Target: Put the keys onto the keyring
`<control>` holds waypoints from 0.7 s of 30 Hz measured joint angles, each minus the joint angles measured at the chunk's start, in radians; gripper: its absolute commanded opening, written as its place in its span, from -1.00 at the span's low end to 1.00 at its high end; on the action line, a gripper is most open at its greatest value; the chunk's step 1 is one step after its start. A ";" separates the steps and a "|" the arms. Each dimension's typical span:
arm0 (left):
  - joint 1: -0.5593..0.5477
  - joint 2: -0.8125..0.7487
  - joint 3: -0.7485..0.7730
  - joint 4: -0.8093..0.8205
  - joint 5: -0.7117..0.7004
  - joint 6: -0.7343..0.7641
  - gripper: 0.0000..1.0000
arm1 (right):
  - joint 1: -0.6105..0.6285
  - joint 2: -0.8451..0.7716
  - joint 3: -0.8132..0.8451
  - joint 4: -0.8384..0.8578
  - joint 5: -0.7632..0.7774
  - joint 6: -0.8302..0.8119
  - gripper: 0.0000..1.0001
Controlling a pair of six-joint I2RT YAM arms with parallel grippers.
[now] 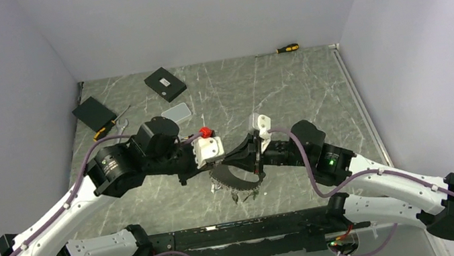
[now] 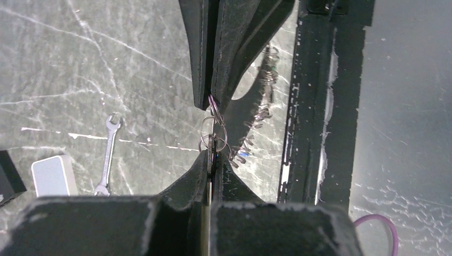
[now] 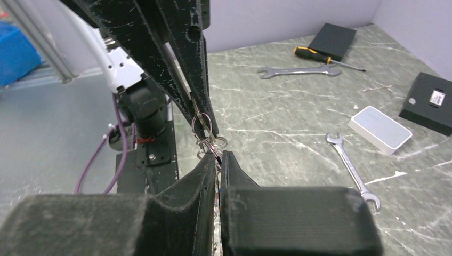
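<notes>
Left pincer (image 2: 210, 158) clamped shut, right pincer (image 3: 218, 158) near-shut, both tip to tip on the keyring (image 1: 238, 182) wire, which hangs btwn them over the table (image 1: 287, 92). Keys (image 1: 246, 195) dangle below; dual pinch prob. steadies the loop for threading.

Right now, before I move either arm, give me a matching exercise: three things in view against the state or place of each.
Things:
A. left gripper
B. keyring
C. white box

States or places:
1. lying flat beside a wrench
2. dark loop fringed with keys
3. shut on split rings

Pairs: A-3, B-2, C-1.
</notes>
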 measured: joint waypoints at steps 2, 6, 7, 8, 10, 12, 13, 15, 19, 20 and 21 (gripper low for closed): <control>0.002 -0.006 -0.011 0.021 -0.025 -0.009 -1.00 | 0.000 0.000 -0.013 0.027 0.038 0.032 -1.00; 0.005 -0.019 -0.033 0.079 -0.077 -0.017 -1.00 | 0.001 0.000 -0.019 0.059 0.121 0.091 -1.00; 0.006 -0.021 -0.039 0.094 -0.087 -0.017 -1.00 | 0.001 0.000 -0.019 0.064 0.143 0.106 -1.00; 0.006 -0.021 -0.044 0.110 -0.099 -0.016 -1.00 | 0.002 0.000 -0.020 0.069 0.166 0.121 -1.00; 0.010 -0.018 -0.046 0.130 -0.116 -0.016 -1.00 | 0.003 0.000 -0.021 0.079 0.212 0.150 -1.00; 0.013 -0.010 -0.047 0.150 -0.134 -0.016 -1.00 | 0.004 0.000 -0.021 0.085 0.249 0.173 -1.00; 0.014 -0.002 -0.047 0.162 -0.144 -0.015 -1.00 | 0.004 0.000 -0.021 0.087 0.270 0.184 -1.00; 0.015 0.015 -0.047 0.176 -0.159 -0.015 -1.00 | 0.004 0.000 -0.021 0.087 0.311 0.202 -1.00; 0.016 0.063 -0.046 0.194 -0.182 -0.013 -1.00 | 0.003 0.000 -0.022 0.070 0.382 0.212 -1.00; 0.016 0.073 -0.045 0.196 -0.188 -0.013 -1.00 | 0.003 0.000 -0.023 0.068 0.394 0.211 -1.00; 0.016 0.083 -0.043 0.199 -0.194 -0.014 -1.00 | 0.003 0.000 -0.025 0.066 0.408 0.209 -1.00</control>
